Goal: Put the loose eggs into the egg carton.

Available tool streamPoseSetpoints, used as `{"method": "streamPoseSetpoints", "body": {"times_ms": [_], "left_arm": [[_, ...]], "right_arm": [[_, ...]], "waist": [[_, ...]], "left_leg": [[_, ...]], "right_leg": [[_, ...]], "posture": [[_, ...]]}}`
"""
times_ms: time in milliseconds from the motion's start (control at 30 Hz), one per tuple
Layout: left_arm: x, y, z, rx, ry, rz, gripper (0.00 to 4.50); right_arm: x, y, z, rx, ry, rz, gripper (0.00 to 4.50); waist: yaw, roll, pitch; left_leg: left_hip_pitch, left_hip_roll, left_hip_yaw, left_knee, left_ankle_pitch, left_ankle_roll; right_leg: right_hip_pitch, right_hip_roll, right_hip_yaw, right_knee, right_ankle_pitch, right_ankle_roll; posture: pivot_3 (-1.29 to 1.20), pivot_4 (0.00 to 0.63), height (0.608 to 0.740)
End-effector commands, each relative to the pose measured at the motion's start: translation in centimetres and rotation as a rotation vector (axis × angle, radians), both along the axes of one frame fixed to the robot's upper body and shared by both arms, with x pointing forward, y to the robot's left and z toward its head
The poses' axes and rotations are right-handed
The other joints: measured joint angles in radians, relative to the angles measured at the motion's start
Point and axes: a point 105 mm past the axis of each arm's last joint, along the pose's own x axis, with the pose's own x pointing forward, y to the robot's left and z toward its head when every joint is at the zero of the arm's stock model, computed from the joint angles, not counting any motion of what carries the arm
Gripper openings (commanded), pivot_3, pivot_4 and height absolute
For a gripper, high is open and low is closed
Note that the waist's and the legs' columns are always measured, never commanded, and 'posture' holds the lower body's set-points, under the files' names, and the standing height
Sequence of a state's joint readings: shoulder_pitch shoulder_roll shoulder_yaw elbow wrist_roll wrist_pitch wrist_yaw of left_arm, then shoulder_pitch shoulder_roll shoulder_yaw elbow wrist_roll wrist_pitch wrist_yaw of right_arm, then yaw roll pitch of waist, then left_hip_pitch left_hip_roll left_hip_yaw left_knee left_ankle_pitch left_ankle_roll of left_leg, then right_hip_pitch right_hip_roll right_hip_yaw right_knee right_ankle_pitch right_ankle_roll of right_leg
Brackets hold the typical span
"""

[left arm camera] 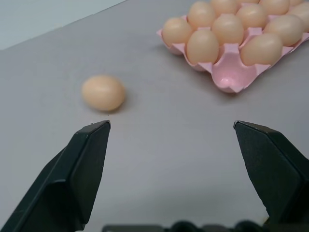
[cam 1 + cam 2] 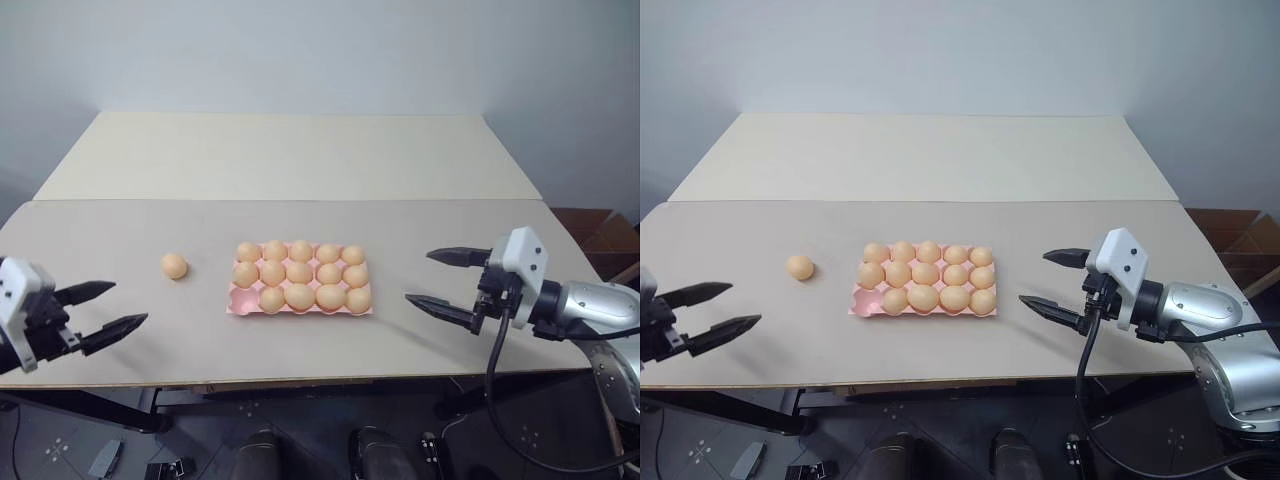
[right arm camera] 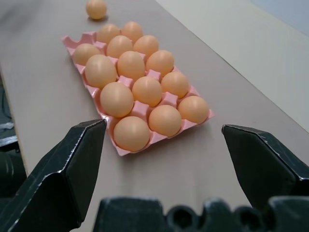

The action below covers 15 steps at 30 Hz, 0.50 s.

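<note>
One loose egg [image 2: 174,265] lies on the table to the left of the egg carton [image 2: 240,302]. The pink carton holds several eggs [image 2: 300,272], and its near-left corner cup is bare. My left gripper [image 2: 130,304] hovers open over the table's front left, short of the loose egg [image 1: 103,92] and holding nothing. In the left wrist view the bare cup [image 1: 231,77] shows past the gripper [image 1: 170,126]. To the right of the carton my right gripper [image 2: 417,277] stands open and empty, pointing at the carton [image 3: 77,39].
The tan table [image 2: 120,230] meets a second, lighter table [image 2: 300,150] behind it. A brown box [image 2: 600,235] sits at the far right, beyond the table's edge. The table's front edge runs just below both grippers.
</note>
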State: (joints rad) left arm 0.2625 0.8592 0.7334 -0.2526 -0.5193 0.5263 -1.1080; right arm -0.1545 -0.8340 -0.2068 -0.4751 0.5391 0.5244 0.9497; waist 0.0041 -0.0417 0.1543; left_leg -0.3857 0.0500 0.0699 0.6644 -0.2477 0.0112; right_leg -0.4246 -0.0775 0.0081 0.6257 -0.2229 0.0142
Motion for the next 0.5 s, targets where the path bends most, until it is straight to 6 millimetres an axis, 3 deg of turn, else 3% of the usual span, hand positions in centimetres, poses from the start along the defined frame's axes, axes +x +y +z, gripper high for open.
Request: {"method": "streamPoseSetpoints", "body": {"times_ms": [33,200,300,500], "left_arm": [[-0.1,-0.7,1.4,0.01,-0.074,0.013,4.46],[0.6,-1.3,1.2,-0.008,-0.067,0.019,4.46],[2.1,-1.4,0.9,-0.033,-0.02,0.092,4.46],[8.9,-1.7,-0.6,-0.103,0.14,0.431,4.46]], "right_arm": [[-0.1,-0.1,1.0,-0.003,-0.046,0.017,4.5],[0.0,-0.3,1.4,-0.002,-0.05,0.009,4.5],[0.2,-0.4,1.6,-0.006,-0.055,0.001,4.5],[0.4,-0.1,2.2,0.0,-0.083,-0.003,4.5]], "waist": [[0.005,0.0,0.0],[0.007,0.0,0.0],[0.008,0.0,0.0],[0.014,-0.002,-0.001]], "left_leg": [[0.0,0.0,0.0,0.0,0.0,0.0],[0.001,0.0,0.0,0.0,0.0,0.0],[0.001,0.0,0.0,0.0,0.0,0.0],[0.001,-0.001,-0.002,0.001,0.001,0.0]], "right_leg": [[0.0,0.0,0.0,0.0,0.0,0.0],[0.0,0.001,0.0,0.001,-0.001,0.0],[0.0,0.001,0.0,0.001,0.0,0.0],[0.003,0.002,-0.001,0.001,0.005,0.008]], "posture": [[0.0,0.15,0.74],[0.0,0.15,0.74],[0.0,0.15,0.74],[0.0,0.15,0.74]]}}
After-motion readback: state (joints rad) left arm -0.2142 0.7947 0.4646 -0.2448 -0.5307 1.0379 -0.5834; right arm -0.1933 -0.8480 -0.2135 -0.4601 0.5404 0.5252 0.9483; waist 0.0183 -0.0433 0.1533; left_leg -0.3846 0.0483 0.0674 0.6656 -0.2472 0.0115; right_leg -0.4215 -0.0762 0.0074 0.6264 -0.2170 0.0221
